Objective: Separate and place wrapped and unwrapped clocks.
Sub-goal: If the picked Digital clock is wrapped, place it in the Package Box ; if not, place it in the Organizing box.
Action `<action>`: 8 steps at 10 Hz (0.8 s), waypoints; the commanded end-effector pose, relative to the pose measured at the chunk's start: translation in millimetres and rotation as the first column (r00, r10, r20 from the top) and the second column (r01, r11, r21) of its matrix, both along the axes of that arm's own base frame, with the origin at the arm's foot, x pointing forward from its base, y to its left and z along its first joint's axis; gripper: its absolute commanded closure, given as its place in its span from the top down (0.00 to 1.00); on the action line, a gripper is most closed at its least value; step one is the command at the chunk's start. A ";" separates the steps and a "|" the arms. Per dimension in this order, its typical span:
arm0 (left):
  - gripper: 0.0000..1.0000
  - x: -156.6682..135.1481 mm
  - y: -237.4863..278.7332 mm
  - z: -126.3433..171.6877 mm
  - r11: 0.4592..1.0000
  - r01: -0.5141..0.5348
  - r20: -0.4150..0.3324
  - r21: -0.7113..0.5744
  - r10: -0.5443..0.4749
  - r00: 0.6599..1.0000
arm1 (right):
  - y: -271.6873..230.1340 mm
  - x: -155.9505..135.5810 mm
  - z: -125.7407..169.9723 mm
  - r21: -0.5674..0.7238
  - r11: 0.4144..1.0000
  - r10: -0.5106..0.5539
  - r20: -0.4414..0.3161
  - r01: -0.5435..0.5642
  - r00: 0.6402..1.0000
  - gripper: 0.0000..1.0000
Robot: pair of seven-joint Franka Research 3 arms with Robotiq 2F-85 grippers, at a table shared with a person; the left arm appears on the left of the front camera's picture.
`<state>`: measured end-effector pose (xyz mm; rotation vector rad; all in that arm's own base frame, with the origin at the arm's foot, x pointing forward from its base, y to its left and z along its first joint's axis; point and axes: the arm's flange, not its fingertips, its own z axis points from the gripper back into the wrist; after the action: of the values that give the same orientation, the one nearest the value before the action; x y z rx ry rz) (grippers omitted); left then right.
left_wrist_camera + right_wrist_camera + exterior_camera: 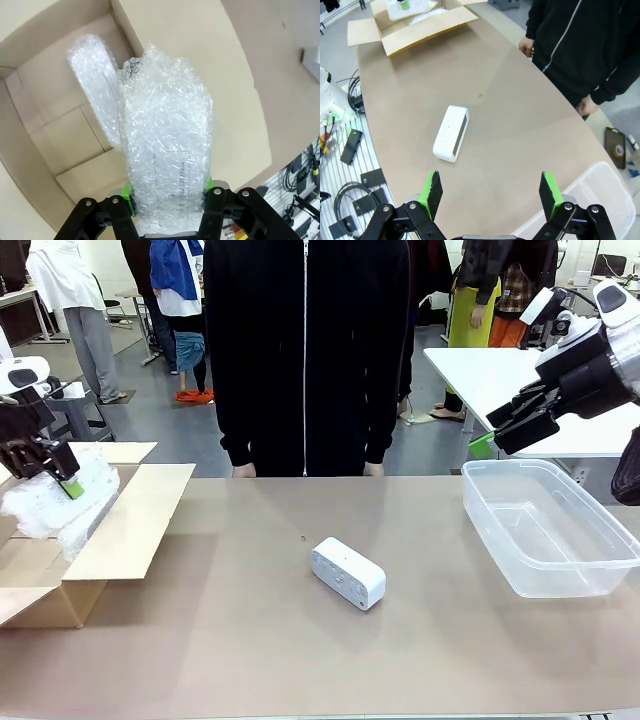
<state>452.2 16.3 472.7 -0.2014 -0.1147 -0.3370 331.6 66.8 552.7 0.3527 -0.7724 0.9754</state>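
Note:
My left gripper (62,478) (170,201) is shut on a wrapped clock (167,150), a bumpy bubble-wrap bundle (50,502) held over the open cardboard box (120,530). A second wrapped bundle (97,92) lies inside the box (45,105). The unwrapped clock (348,573) (451,132), a smooth white block, lies alone at the table's middle. At the right, my right gripper (497,437) (490,192) hangs open and holds nothing, above the left side of a clear plastic bin (585,575), well away from the white block.
A person in a black zip jacket (310,350) stands at the far edge, hands (525,47) resting by the table. The clear bin (600,195) holds nothing. Box flaps (140,505) spread toward the table's middle. Bare tabletop surrounds the white block.

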 end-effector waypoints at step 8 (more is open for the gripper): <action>0.53 48.4 69.5 -9.6 0.916 -0.394 0.041 0.074 0.392 0.919 | 0.4 1.1 -1.7 0.011 1.000 0.015 -0.005 -0.015 1.000 1.00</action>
<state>490.6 93.6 466.4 -0.1368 -0.1678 0.0116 331.5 66.8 552.6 0.3527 -0.7723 0.9756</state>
